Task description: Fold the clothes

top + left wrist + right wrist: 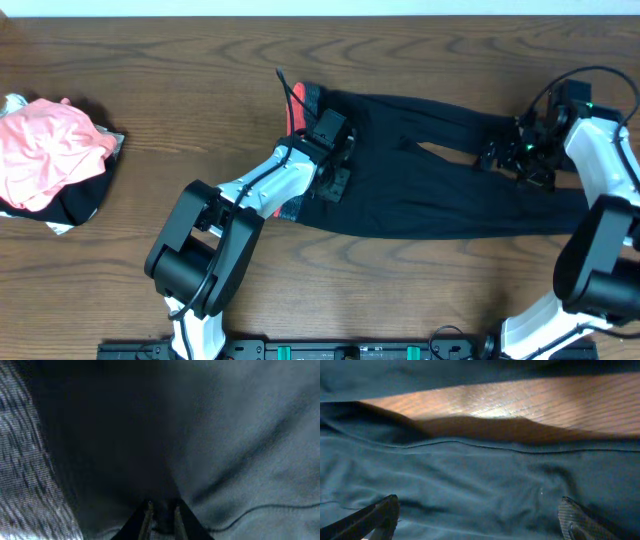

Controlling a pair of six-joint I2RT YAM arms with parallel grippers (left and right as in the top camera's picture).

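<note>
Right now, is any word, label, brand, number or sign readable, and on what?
None legible: no text on the leggings, the pink garment pile or the table.
Green patches on the rail at the table's near edge are too small to read.

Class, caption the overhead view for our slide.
Left hand and right hand over black leggings spread on a wooden table; pink clothes heaped aside.
</note>
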